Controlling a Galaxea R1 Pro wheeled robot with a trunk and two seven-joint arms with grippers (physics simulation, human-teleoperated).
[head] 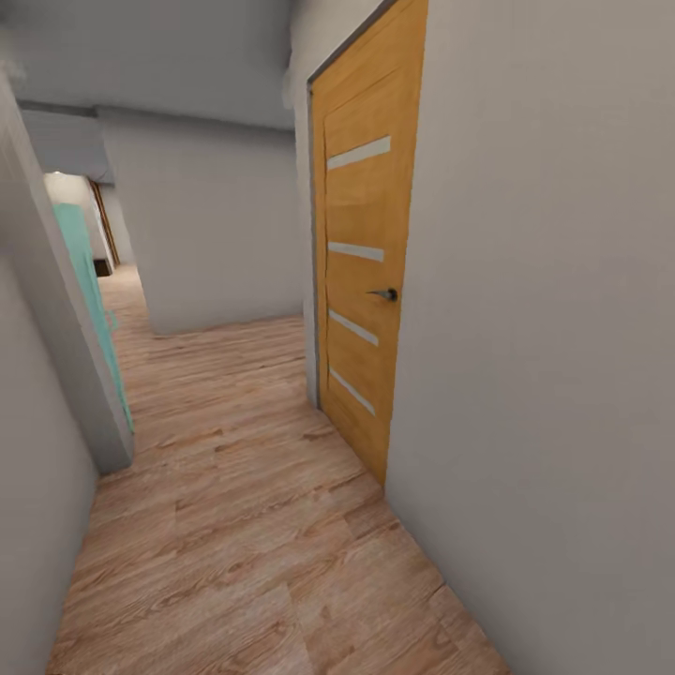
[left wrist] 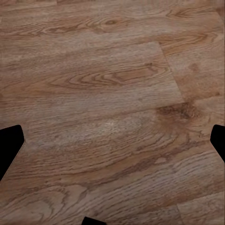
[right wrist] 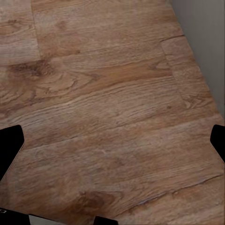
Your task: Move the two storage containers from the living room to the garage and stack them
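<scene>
I am in a hallway with light wood plank flooring (head: 244, 525). The two storage containers are out of view. My left gripper (left wrist: 112, 145) hangs over bare wood planks, open, its black fingertips (left wrist: 10, 145) far apart at the picture's sides with nothing between them. My right gripper (right wrist: 112, 147) is also open and empty over the planks, with a strip of grey wall (right wrist: 206, 42) close beside it.
A closed orange wooden door (head: 361, 272) with a dark handle (head: 386, 294) sits in the grey wall (head: 544, 375) close on the right. A teal door (head: 89, 300) stands ajar behind the left wall corner (head: 66, 375). The corridor runs ahead to a white wall (head: 216, 225) and bends left.
</scene>
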